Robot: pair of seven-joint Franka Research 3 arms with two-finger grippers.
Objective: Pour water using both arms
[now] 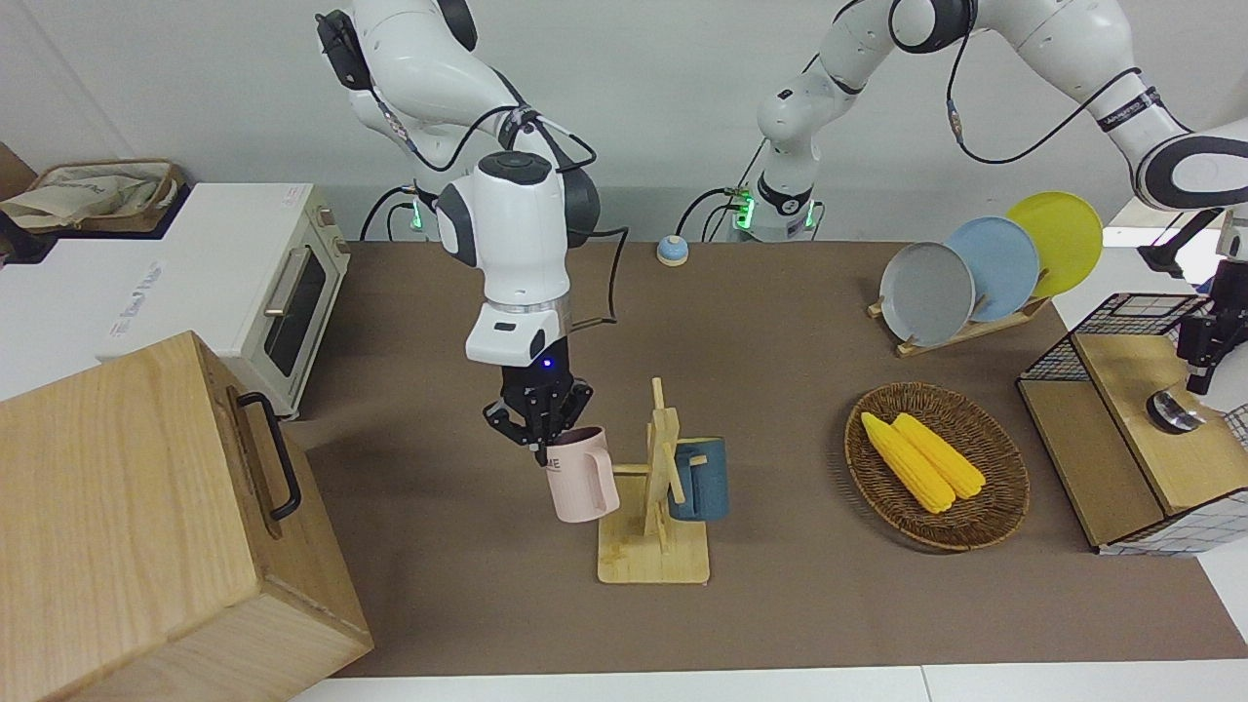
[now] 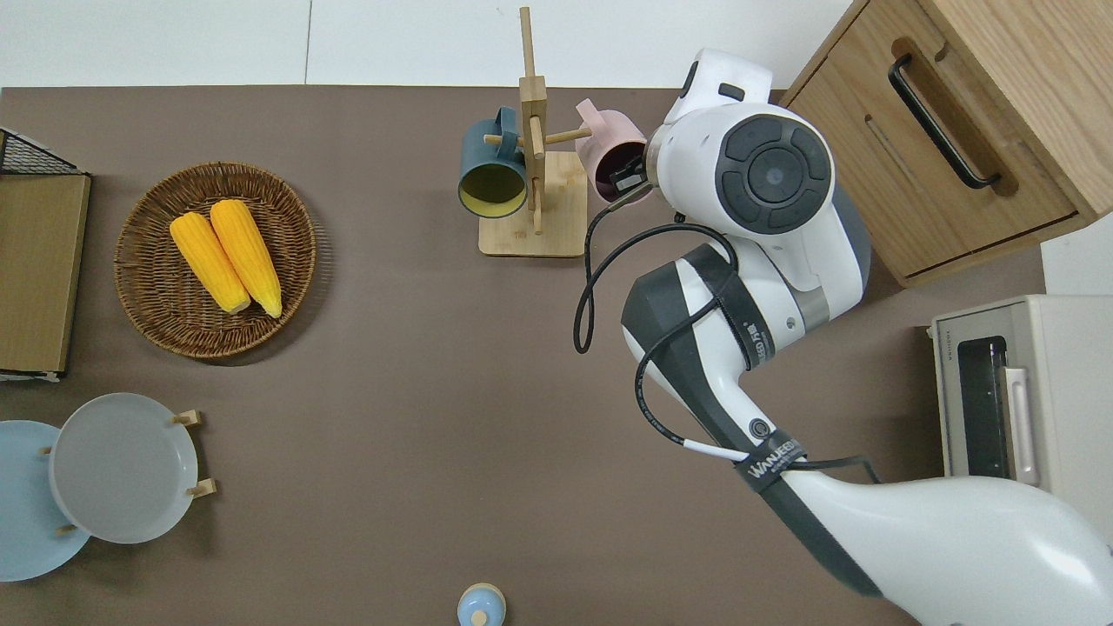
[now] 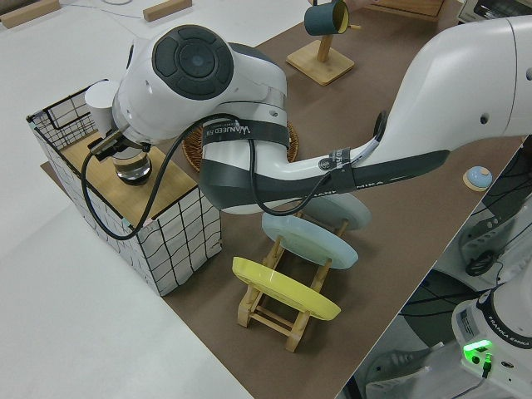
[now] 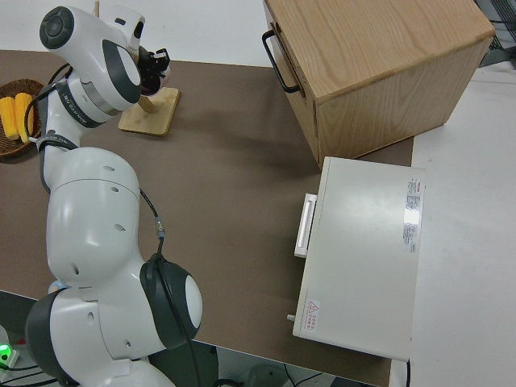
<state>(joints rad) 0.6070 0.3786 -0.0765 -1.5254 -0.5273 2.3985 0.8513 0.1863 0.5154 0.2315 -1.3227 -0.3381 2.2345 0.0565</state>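
Right tool [image 1: 537, 436] pinching pink mug [image 1: 581, 476] rim, off rack [image 1: 658, 517]; blue mug [image 1: 698, 478] hung; left tool [image 1: 1201, 348] grip unclear.

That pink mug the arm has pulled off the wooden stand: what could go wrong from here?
The right gripper pinches only the rim of the pink mug, which hangs tilted, so it might slip or swing. The mug is close to the bare peg of the wooden mug stand; a sideways move could nudge the stand and shake the dark blue mug hanging there.
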